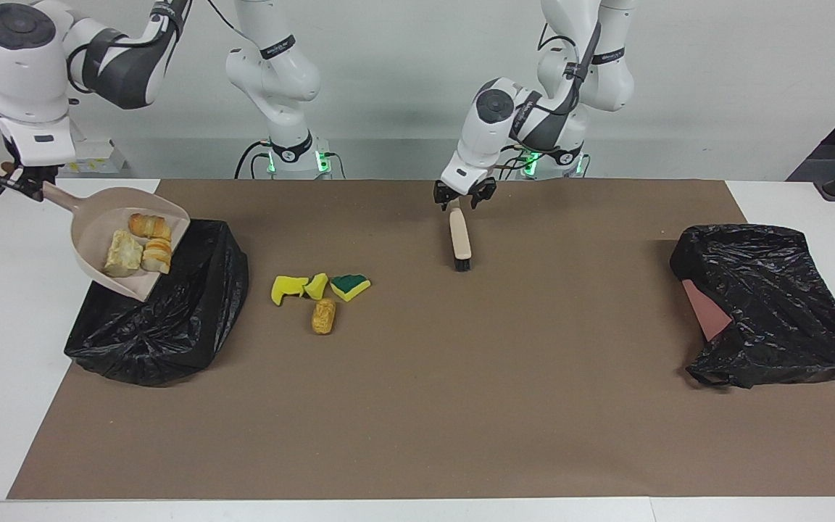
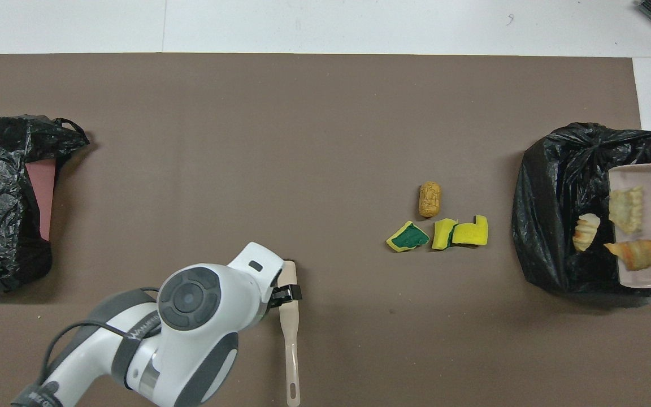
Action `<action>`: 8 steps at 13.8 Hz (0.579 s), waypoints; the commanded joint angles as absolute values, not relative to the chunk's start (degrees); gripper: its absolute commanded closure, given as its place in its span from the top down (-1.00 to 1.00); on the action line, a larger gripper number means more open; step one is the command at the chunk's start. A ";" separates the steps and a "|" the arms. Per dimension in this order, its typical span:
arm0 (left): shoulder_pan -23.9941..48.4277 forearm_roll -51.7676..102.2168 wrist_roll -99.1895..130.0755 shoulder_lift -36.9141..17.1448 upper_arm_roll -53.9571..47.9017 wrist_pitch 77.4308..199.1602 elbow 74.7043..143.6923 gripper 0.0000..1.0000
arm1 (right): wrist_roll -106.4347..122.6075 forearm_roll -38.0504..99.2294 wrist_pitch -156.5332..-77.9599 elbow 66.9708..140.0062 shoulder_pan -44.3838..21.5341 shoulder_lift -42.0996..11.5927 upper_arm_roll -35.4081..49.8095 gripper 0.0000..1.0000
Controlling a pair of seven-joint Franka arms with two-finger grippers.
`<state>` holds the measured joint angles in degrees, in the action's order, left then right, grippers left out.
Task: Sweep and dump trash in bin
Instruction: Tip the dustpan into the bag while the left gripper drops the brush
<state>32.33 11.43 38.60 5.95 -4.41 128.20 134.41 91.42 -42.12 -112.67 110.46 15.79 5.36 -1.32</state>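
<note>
Right gripper [image 1: 22, 183]: fingers clamped on the handle tip of the beige plastic dustpan [image 1: 91, 235], up in the air over the white table [image 1: 4, 290] edge at the right arm's end. The pan tilts lip-down over the crumpled black plastic bin bag [image 1: 164, 326].

Pan contents: three tan-orange bread-like pieces [image 1: 122, 254]. The one nearest the lip [image 2: 585, 232] shows past the rim from overhead, over the bag's mouth.

Left gripper [image 1: 463, 197]: fingers [image 1: 439, 194] spread wide, one each side of the handle of the beige-handled brush with black bristles [image 1: 459, 235]. The brush lies on the brown paper mat [image 1: 461, 406] mid-table, near the robots' edge, bristle end pointing away from them.

Loose trash on the mat, beside the bin bag toward mid-table:
- Two yellow sponge bits [image 1: 289, 288], touching each other.
- One yellow sponge wedge with a dark green face [image 1: 350, 286], just beside them toward the brush.
- One tan-orange bread-like lump [image 1: 323, 316], a little farther from the robots than the sponges.

Left arm's end of the table: second black plastic bag [image 1: 773, 290], slumped, with a dull pink panel [image 1: 704, 308] showing at its opening
</note>
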 commanded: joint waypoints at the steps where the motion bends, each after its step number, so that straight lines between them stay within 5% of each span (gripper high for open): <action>1: 25.60 8.71 30.19 4.48 -4.83 127.09 131.14 1.00 | 93.07 -48.50 -112.42 111.18 13.37 6.24 -1.14 -1.00; 8: 9.69 8.00 12.49 -1.14 -4.75 121.83 116.74 1.00 | 91.25 -51.61 -103.30 106.27 8.53 8.96 0.16 -1.00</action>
<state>12.74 9.11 14.49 0.68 -4.05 125.72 121.58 91.63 -52.27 -107.67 108.44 9.69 7.00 -1.11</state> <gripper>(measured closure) 0.000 0.687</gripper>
